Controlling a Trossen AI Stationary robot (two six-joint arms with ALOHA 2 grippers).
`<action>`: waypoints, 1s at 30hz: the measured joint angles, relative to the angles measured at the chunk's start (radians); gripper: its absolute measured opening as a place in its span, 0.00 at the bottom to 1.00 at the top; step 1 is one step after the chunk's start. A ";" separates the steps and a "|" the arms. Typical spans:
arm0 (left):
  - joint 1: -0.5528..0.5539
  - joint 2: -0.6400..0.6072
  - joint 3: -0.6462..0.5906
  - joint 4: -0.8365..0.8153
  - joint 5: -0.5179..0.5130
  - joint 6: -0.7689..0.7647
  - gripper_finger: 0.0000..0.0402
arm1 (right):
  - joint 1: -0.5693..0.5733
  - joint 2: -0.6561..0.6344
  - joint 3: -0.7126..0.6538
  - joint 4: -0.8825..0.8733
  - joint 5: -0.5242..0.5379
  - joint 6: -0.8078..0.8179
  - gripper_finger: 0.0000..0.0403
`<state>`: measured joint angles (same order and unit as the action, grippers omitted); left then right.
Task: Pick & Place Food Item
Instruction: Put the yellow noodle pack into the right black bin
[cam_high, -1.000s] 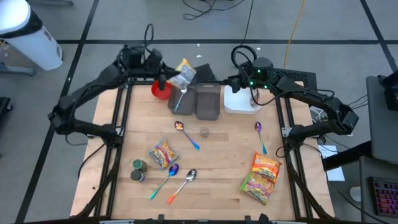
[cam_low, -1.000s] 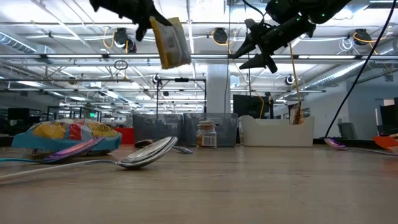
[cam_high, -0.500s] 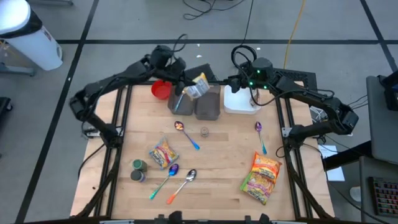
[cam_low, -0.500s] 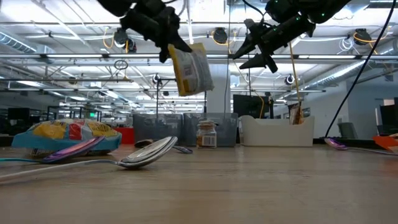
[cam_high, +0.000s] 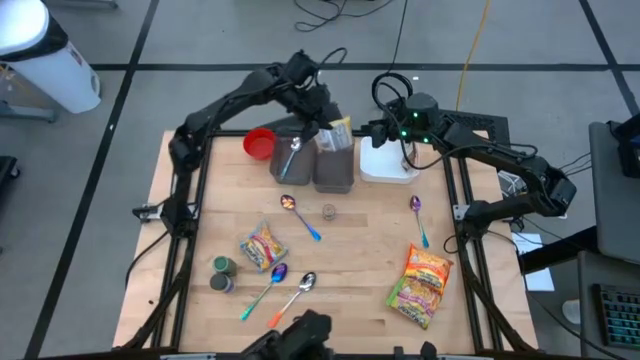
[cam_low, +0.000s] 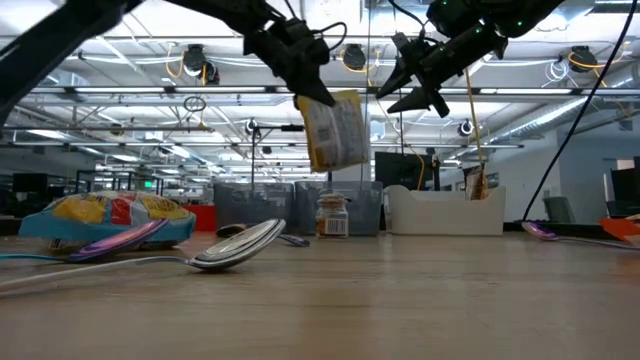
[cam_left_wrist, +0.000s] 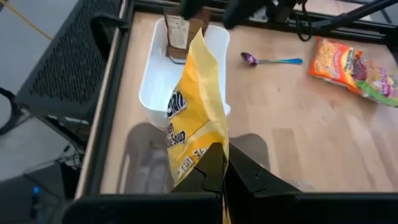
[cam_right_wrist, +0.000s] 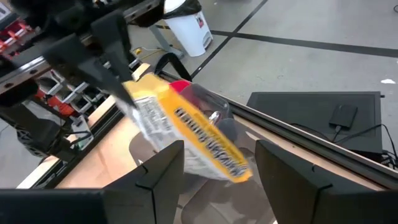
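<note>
A yellow soup packet (cam_high: 339, 134) hangs from my left gripper (cam_high: 322, 112), which is shut on it above the right of two grey bins (cam_high: 334, 172) at the table's far side. The low view shows the packet (cam_low: 335, 130) high above the table. My right gripper (cam_high: 372, 128) is open and empty, just right of the packet, over the far-left corner of the white bin (cam_high: 388, 164). Its wrist view shows the packet (cam_right_wrist: 186, 134) right ahead of its fingers. A brown packet (cam_left_wrist: 177, 31) stands in the white bin. My left gripper pinches the packet's top edge near a corner (cam_low: 312, 100) between its two shut fingers (cam_left_wrist: 214, 171). The fingers come from above, slanting down. The packet hangs below them, tilted, lifted clear of the bins and the table.
A red cup (cam_high: 259, 143) and a left grey bin holding a spoon (cam_high: 291, 158) stand beside the right bin. On the table lie several spoons (cam_high: 300, 215), a small jar (cam_high: 328, 211), three snack bags (cam_high: 263, 247) (cam_high: 421, 283) and two cans (cam_high: 222, 273).
My left gripper has gone toward the table's right edge with the yellow packet, from beside the red cup to above the right grey bin, and a little down. The packet stays hanging clear below it. My right gripper has kept still.
</note>
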<state>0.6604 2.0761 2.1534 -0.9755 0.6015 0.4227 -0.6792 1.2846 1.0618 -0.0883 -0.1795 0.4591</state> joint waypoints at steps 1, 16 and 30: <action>0.000 0.020 0.033 -0.014 -0.001 0.009 0.00 | 0.000 0.000 0.000 0.000 0.000 0.000 0.47; 0.014 0.156 0.166 -0.084 -0.060 0.107 0.00 | -0.002 0.000 0.000 -0.002 0.030 0.012 0.46; 0.049 0.164 0.162 -0.078 -0.070 0.129 0.00 | -0.002 0.000 0.000 -0.002 0.030 0.008 0.46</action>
<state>0.7094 2.2402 2.3157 -1.0535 0.5314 0.5519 -0.6815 1.2846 1.0622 -0.0899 -0.1493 0.4675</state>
